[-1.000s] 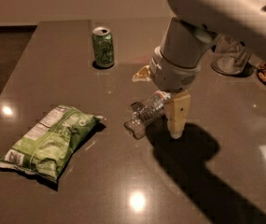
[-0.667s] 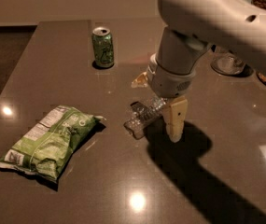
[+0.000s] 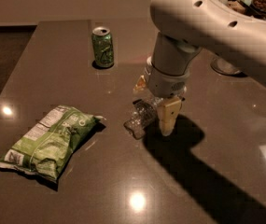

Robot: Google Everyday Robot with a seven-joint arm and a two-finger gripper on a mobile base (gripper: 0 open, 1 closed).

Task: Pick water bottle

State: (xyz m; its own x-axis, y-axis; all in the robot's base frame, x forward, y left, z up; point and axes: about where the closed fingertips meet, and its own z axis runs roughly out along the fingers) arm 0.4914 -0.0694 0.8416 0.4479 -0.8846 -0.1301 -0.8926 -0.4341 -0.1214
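Camera view, single view.

- Gripper (image 3: 154,110) low over the table (image 3: 53,83), hanging from a bulky white arm (image 3: 226,27) that enters from the upper right.
- Jaws spread. One tan finger (image 3: 169,118) stands on the near right, its tip at the tabletop. The other finger (image 3: 141,84) shows only partly on the far left side.
- Bottle (image 3: 141,119) lies on its side on the table between the two fingers. Its clear ribbed body sticks out from the jaws toward the near left, and the other end is hidden under the gripper.
- The near finger is just beside the bottle. Cannot tell whether either finger touches it.
- Can (image 3: 102,47), green, upright, well beyond the jaws to the far left.
- Chip bag (image 3: 48,141), green, lying flat, well apart from the jaws on the near left.
- Arm shadow runs from the jaws toward the near right.
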